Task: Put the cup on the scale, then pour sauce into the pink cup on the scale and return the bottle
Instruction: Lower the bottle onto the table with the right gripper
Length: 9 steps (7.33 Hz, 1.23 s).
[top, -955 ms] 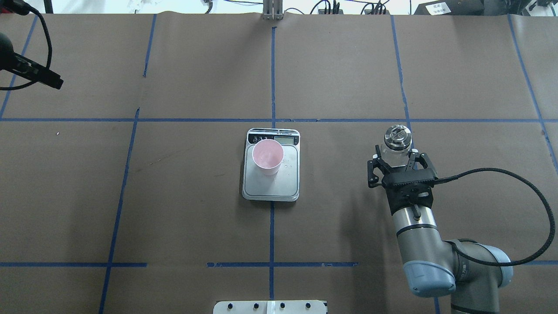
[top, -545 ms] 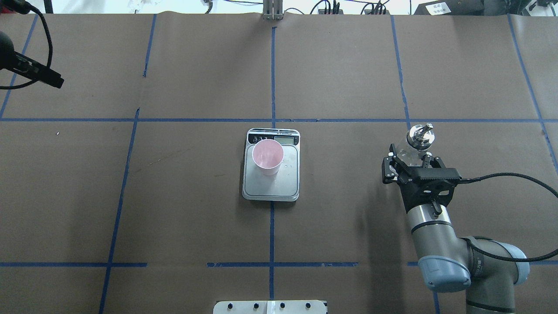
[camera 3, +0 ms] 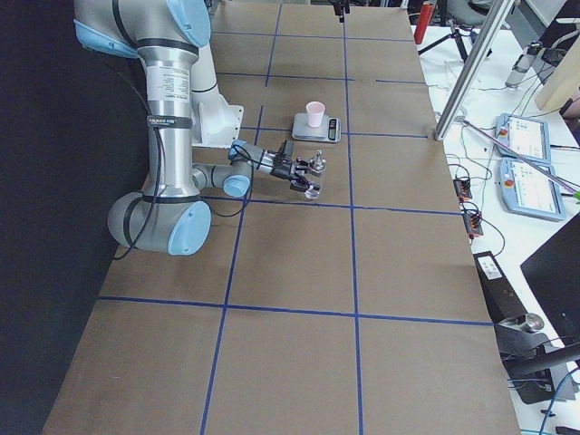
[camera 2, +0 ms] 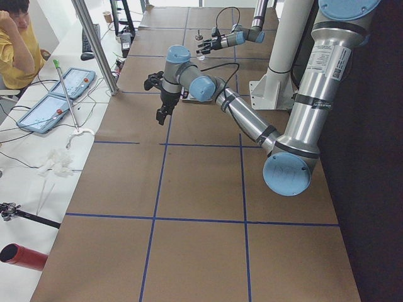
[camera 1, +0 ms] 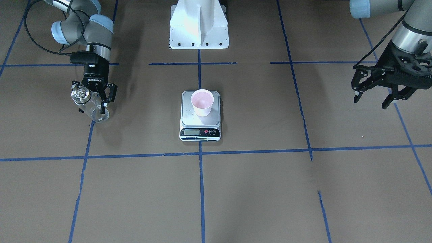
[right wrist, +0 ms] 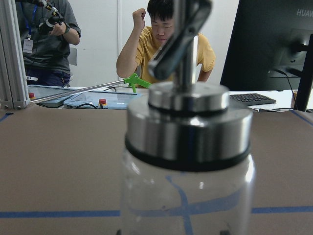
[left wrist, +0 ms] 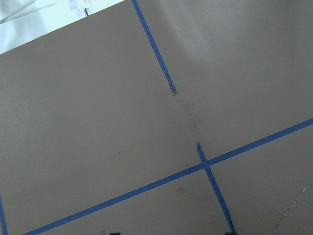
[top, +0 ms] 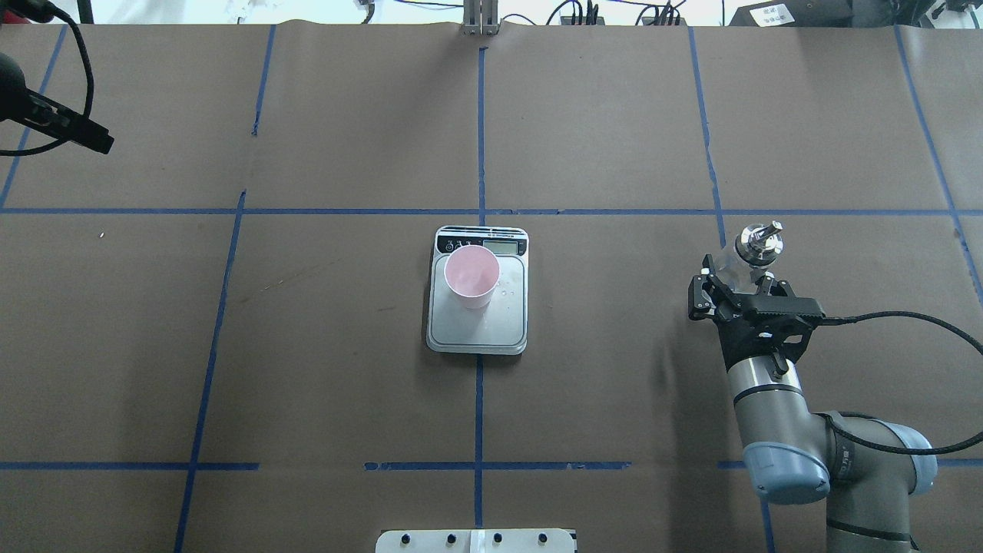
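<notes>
Across the table (top: 330, 369) we've got brown paper with blue tape lines (top: 479, 138), and the scale (top: 477, 332) sits dead centre, so that's our reference point. Well off to the scale's side on the robot's right, the right gripper (top: 737, 283) has its fingers clamped around the glass body of the bottle (top: 757, 246), below the cap. Makes sense to us: a grip on the body leaves the spout free and gives control over the tilt. Far out on the scale's other side, the left gripper (camera 1: 370, 101) hangs above the table with its fingers spread and nothing between them, parked out of the way, we'd guess.

The scale has its display (top: 503, 247) at the end away from the robot. The bottle is clear glass with a shiny silver pourer cap and a little spout, and whatever's inside is hard to make out. We can't tell if its base touches the table. The cup (top: 471, 276) stands upright on the scale's plate, toward the display end, pale pink. The bottle is well away from it now, so we reckon the pour is done and only the return is left.
</notes>
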Each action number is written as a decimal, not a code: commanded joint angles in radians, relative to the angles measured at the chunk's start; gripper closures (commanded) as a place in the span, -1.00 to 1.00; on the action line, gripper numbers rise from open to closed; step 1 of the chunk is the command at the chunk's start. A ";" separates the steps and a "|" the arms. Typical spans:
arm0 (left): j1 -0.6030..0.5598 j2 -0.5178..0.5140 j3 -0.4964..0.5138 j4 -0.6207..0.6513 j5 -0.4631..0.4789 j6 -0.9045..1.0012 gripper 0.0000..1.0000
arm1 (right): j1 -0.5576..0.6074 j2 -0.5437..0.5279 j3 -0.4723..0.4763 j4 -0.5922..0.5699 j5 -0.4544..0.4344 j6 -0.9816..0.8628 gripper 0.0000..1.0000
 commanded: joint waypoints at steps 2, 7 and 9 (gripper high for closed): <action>0.000 -0.001 0.000 0.000 0.000 0.000 -0.54 | 0.001 0.011 -0.022 0.000 -0.001 0.001 1.00; 0.000 0.001 -0.017 0.003 0.002 -0.002 -0.54 | 0.016 0.037 -0.051 0.000 0.006 -0.002 1.00; 0.000 0.001 -0.017 0.003 0.003 -0.002 -0.55 | 0.018 0.040 -0.056 0.000 0.006 -0.002 1.00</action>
